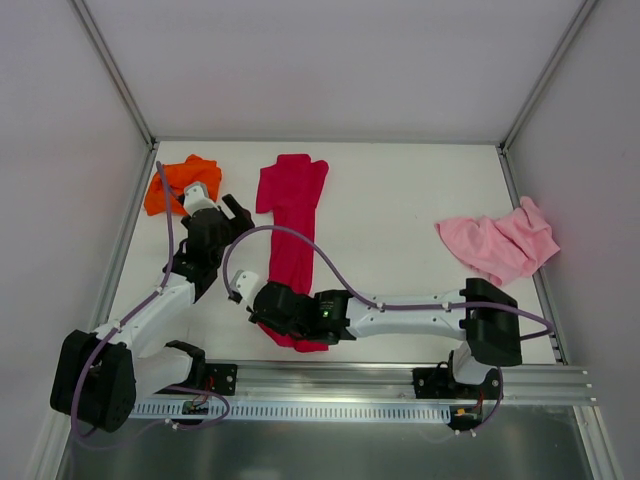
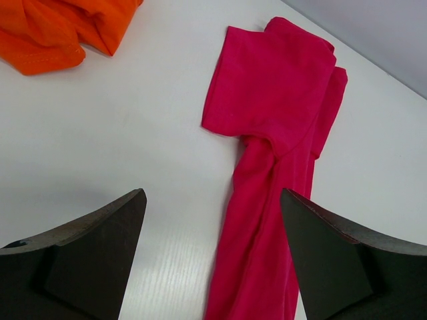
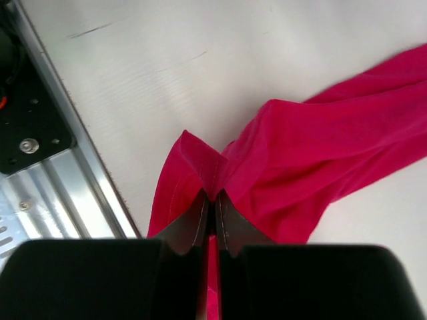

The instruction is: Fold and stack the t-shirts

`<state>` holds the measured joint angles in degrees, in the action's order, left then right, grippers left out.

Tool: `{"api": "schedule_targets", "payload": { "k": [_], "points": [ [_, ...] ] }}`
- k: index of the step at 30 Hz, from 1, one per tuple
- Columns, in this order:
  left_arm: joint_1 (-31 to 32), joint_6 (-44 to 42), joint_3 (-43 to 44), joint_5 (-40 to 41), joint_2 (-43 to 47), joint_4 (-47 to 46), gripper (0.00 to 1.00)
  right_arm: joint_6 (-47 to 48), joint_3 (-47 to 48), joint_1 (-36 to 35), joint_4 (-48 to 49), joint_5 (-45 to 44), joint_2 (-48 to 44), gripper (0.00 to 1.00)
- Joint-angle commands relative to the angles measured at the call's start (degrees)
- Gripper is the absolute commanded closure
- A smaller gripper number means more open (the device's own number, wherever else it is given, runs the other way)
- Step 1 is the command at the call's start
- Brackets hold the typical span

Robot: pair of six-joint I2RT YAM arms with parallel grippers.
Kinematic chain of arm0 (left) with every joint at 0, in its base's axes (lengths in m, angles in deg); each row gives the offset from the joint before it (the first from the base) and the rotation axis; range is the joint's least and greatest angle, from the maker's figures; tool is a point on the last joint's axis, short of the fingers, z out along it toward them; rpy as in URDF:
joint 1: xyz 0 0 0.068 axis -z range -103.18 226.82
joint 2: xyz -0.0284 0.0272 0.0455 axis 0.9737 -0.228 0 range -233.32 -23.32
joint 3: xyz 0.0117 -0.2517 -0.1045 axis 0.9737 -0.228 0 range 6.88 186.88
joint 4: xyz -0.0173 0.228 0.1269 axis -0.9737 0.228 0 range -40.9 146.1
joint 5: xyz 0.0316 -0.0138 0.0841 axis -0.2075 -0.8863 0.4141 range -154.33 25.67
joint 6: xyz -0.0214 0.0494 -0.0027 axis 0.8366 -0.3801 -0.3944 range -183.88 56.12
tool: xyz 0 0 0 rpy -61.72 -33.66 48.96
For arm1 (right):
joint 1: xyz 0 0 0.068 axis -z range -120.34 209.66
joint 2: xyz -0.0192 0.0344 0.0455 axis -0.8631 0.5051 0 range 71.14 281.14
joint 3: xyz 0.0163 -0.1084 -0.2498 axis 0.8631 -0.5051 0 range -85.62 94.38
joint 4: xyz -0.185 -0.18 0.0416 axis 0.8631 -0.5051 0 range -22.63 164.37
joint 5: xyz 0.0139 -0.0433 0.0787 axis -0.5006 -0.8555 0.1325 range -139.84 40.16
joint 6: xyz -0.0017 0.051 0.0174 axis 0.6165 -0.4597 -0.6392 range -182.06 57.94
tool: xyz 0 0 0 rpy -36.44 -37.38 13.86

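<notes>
Right jaws clamped on the near end of the crimson t-shirt [image 1: 292, 215], left jaws wide apart above the table [image 1: 400, 200] beside it, orange t-shirt [image 1: 178, 183] just beyond, pink t-shirt [image 1: 500, 243] well apart at right.

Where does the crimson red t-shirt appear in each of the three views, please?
Top external: red t-shirt runs down the centre.
Left wrist: red t-shirt right of centre, beyond the open left tool.
Right wrist: red t-shirt centre-right, corner pinched in right tool.
Shared landmark: white table.

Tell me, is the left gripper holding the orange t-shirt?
No, the left gripper stands open and empty, and the orange t-shirt lies apart from it.
</notes>
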<state>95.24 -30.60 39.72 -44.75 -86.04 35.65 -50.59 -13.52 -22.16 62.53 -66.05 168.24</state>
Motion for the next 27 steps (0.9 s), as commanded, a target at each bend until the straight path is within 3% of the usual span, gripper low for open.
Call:
{"api": "schedule_targets", "payload": {
  "k": [1,8,14,20,23,27],
  "points": [
    [0.3,-1.4,0.2,-0.8,0.0,-3.3,0.17,-0.6,0.0,-0.8,-0.9,-10.3,-1.7,0.99],
    [0.3,-1.6,0.3,-1.4,-0.3,-3.3,0.17,-6.8,5.1,-3.7,-13.6,-26.0,1.2,0.99],
    [0.3,-1.6,0.5,-2.1,-0.7,-3.5,0.17,-25.3,17.8,-7.6,-41.4,-44.8,8.9,0.99],
    [0.3,-1.6,0.7,-2.6,-1.3,-3.6,0.17,-45.1,24.5,-8.4,-60.7,-50.6,13.1,0.99],
    [0.3,-1.4,0.7,-3.5,-1.7,-3.9,0.17,-57.0,25.5,-7.7,-75.0,-52.6,15.2,0.99],
    [0.3,-1.2,0.7,-4.7,-1.8,-3.9,0.18,-69.5,22.4,-6.2,-82.8,-52.4,16.3,0.99]
  ]
}}
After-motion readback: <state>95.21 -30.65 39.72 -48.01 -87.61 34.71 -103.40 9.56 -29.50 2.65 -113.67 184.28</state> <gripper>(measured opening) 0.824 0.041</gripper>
